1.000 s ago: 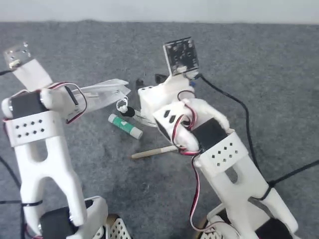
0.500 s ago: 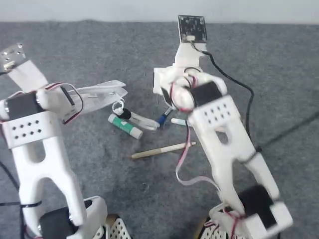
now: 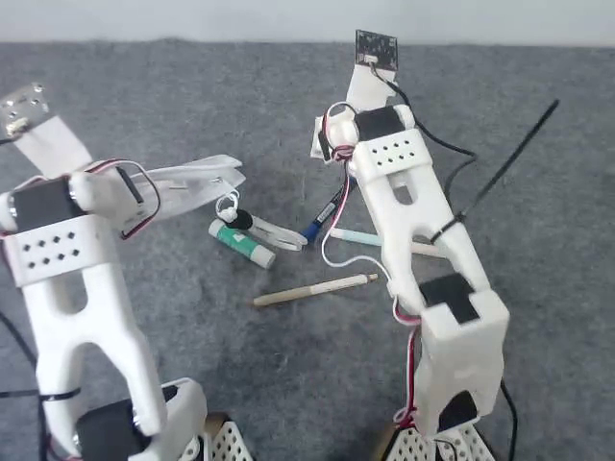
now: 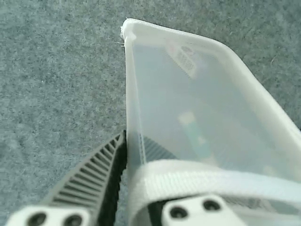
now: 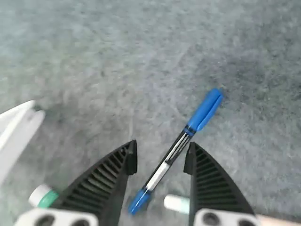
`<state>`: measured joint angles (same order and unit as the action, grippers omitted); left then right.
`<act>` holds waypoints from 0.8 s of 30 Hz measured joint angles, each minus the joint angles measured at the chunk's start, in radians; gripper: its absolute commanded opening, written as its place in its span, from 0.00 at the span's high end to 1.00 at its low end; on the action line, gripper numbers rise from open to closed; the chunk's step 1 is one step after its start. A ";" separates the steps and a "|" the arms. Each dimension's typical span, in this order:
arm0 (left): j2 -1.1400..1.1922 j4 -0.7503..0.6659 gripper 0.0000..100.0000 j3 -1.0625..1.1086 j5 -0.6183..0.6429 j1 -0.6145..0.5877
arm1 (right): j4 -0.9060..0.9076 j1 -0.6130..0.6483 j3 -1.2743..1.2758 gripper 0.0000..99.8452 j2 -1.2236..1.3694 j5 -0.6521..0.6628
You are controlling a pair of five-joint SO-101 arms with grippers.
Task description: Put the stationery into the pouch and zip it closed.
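High view: right arm outstretched (jaws parted).

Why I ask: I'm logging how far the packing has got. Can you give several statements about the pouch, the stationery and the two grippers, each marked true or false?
1. The left gripper is clamped on the translucent white pouch. True.
2. The blue pen with the white barrel is inside the pouch. False: it lies on the grey carpet, outside the pouch.
3. The right gripper is open, with the blue pen showing between its fingers in the right wrist view. True.
4. The green-and-white glue stick is held by the right gripper. False: it lies on the carpet near the pouch.
5. The thin tan wooden pencil lies loose on the carpet. True.
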<state>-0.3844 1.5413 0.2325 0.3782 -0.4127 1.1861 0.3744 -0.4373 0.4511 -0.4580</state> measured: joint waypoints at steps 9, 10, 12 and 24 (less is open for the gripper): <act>0.000 0.000 0.98 0.000 0.000 0.000 | 0.083 -0.020 -0.207 0.84 0.199 0.000; 0.000 0.000 0.98 0.000 0.000 0.000 | 0.095 -0.020 -0.233 0.84 0.224 0.000; 0.000 0.000 0.98 0.000 0.000 0.000 | 0.117 -0.020 -0.278 0.84 0.273 0.000; 0.000 0.000 0.98 0.000 0.000 0.000 | 0.201 -0.048 -0.454 0.84 0.489 -0.020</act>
<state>-0.3844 1.5413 0.2325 0.3782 -0.4127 1.3871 0.3268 -0.8915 0.9406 -0.4780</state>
